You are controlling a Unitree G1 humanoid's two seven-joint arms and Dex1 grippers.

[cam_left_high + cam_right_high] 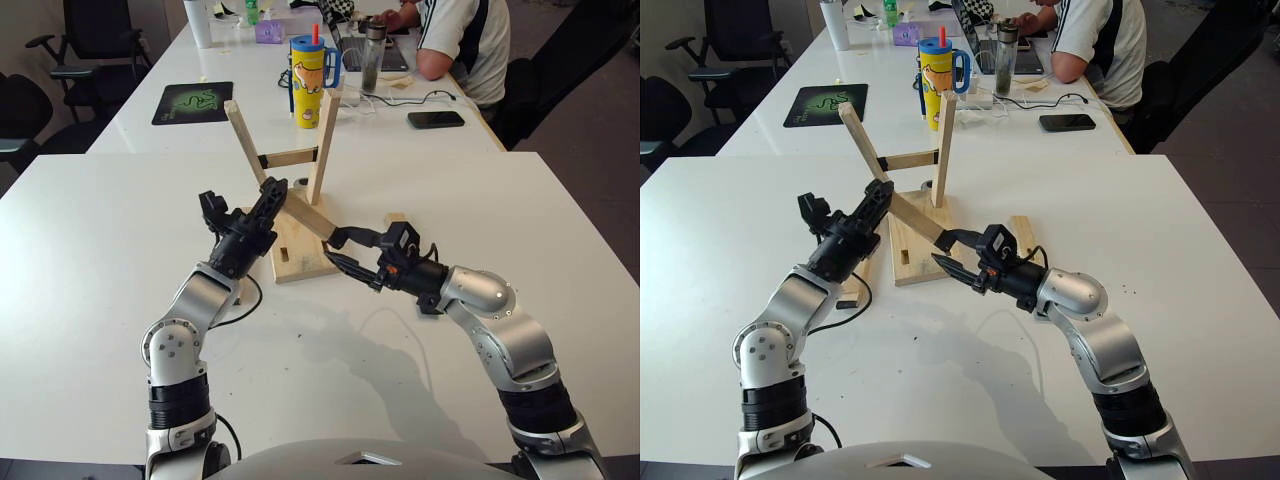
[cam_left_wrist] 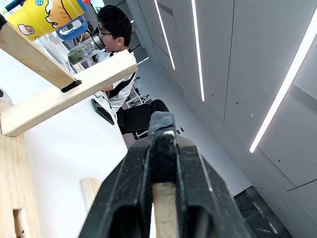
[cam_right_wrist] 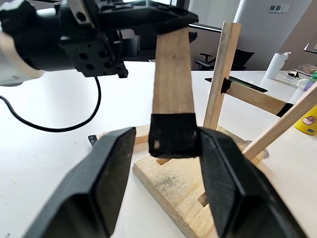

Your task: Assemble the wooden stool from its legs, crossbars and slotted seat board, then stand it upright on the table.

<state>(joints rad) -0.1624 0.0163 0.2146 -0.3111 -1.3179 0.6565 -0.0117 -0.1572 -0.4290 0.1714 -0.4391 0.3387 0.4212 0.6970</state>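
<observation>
My left gripper (image 1: 274,190) clamped tight on a wooden bar (image 1: 305,213), its black-taped end between my right gripper's (image 1: 336,247) spread fingers, seat board (image 1: 300,262) just beneath both, joined legs (image 1: 325,140) standing beyond.

Pale wood seat board (image 1: 300,262), black-ended crossbar (image 3: 172,84), white table (image 1: 100,250), yellow cup (image 1: 308,85) with seemingly cartoon print.

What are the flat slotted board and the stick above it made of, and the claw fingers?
Seat board: pale bare wood, by its grain and raw-cut slots. Stick: the same unpainted wood, its end wrapped in black, likely tape. Right gripper fingers: matte black, probably moulded plastic.
</observation>
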